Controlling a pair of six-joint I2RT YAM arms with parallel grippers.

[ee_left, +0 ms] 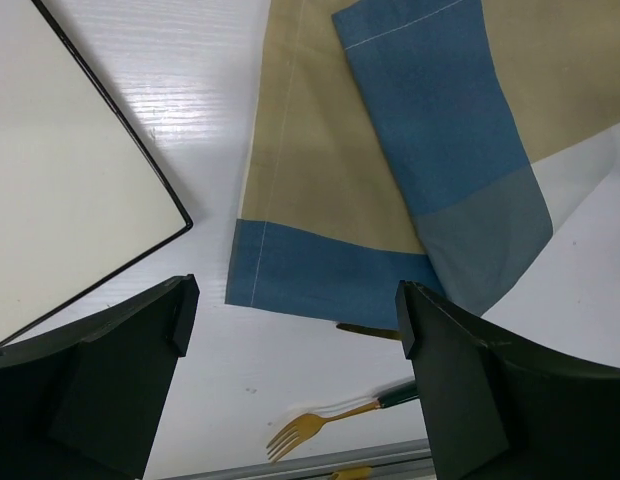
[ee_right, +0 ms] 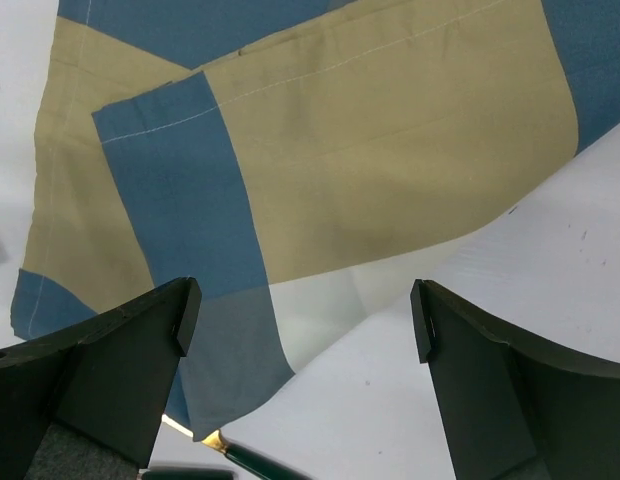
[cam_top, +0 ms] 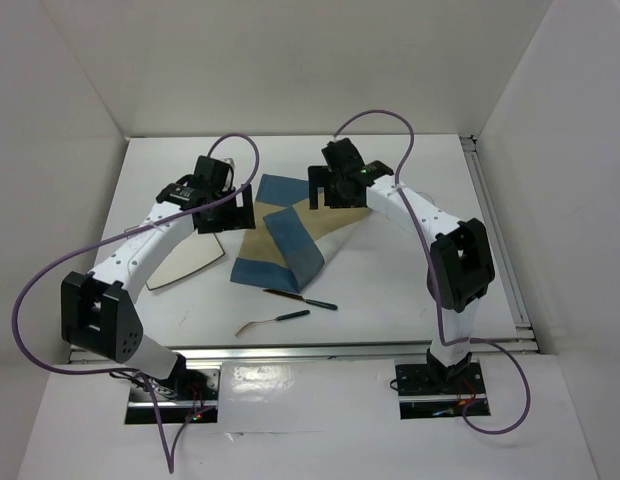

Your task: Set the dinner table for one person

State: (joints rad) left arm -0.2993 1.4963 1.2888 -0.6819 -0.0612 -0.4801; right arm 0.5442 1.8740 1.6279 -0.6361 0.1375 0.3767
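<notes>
- Over the folded placemat (cam_top: 290, 250), left gripper (cam_top: 225, 205) and right gripper (cam_top: 335, 185) hover, both spread wide, empty.
- Beneath everything, arms included, spreads the dinner table (cam_top: 410, 290).
- Risk, I'd say: pinching only one fold drags the cloth across the knife (cam_top: 302, 298) and fork (cam_top: 275, 321), scattering them.

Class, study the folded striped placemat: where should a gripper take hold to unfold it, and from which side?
Probably the upper flap's far-left corner, approached from above on the far side: this flap lies folded across the placemat, and its corner lies on the tan part.
</notes>
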